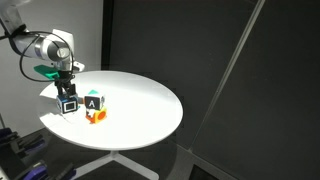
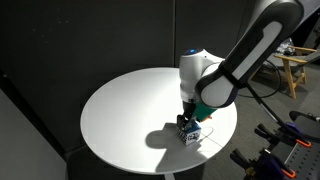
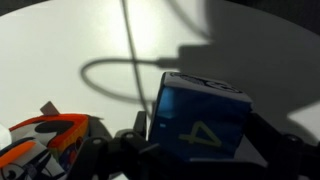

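The jaws stand on the two opposite sides of a blue number cube (image 3: 205, 125) and are open, not clamped on it; a "4" shows on its near face. The cube seems to rest on the white round desk (image 1: 140, 100), close to the rim. Just beside it are a black cube with the letter A (image 1: 93, 102) and an orange block (image 1: 96, 116).

I think a good grip here needs the cube centred between the jaws and held level. Any motion should be straight up, because the neighbours are very near.

The arm (image 2: 235, 60) bends down from above, with the wrist pointing almost vertically at the desk.
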You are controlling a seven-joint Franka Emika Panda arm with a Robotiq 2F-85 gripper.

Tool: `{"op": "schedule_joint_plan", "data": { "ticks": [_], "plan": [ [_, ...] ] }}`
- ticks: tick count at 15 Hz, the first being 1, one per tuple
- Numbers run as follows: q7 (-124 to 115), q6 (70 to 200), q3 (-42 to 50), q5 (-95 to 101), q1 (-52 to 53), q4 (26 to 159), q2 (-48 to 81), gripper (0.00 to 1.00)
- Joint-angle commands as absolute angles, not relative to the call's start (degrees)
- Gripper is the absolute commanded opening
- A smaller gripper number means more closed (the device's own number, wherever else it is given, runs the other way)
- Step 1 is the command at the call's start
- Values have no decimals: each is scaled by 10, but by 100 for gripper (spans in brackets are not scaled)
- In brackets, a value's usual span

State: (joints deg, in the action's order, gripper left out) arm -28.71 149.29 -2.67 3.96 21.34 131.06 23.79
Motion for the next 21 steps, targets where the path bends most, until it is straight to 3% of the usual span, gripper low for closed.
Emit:
{"op": "schedule_joint_plan", "data": {
  "ticks": [1, 8, 9, 10, 15, 20, 21],
  "plan": [
    [-304, 1484, -17, 56, 222, 1298, 245, 100],
    [-306, 1482, -13, 55, 223, 1294, 253, 100],
    [-305, 1481, -15, 51, 222, 1293, 253, 75],
    [-305, 1481, -15, 52, 222, 1293, 254, 74],
    [-306, 1476, -16, 49, 221, 1290, 251, 35],
    [-305, 1458, -21, 41, 217, 1292, 235, 4],
    [-304, 1453, -23, 39, 216, 1292, 232, 4]
  ]
}}
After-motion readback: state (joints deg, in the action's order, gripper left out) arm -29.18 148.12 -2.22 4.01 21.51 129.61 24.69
